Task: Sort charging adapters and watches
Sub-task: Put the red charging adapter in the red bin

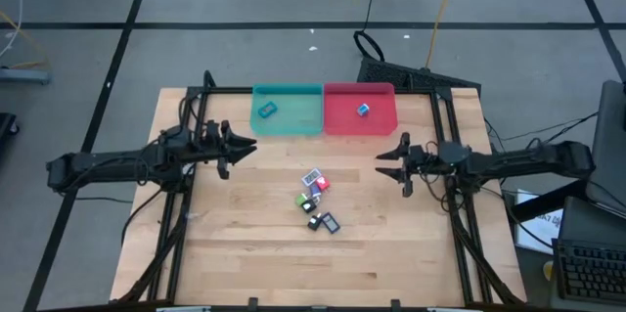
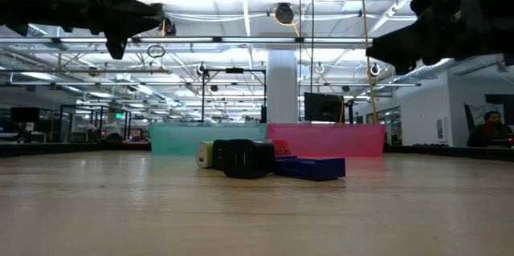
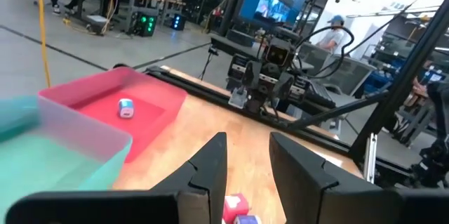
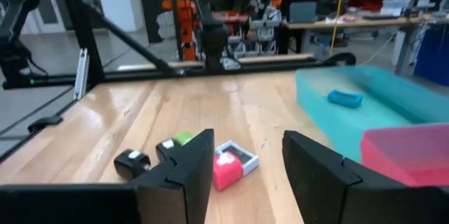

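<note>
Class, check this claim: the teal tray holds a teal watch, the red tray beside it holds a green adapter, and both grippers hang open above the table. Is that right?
Not quite. The adapter in the red tray is light blue, not green, as the high view shows. The rest stands: the teal tray holds the watch, and the left gripper and right gripper hang open.

Wooden table [image 1: 245, 244]: teal tray [image 1: 288, 110] touching red tray [image 1: 359, 109] at far edge; charging adapters [image 1: 315, 191] and dark blue watch [image 1: 330, 222] clustered mid-table
</note>
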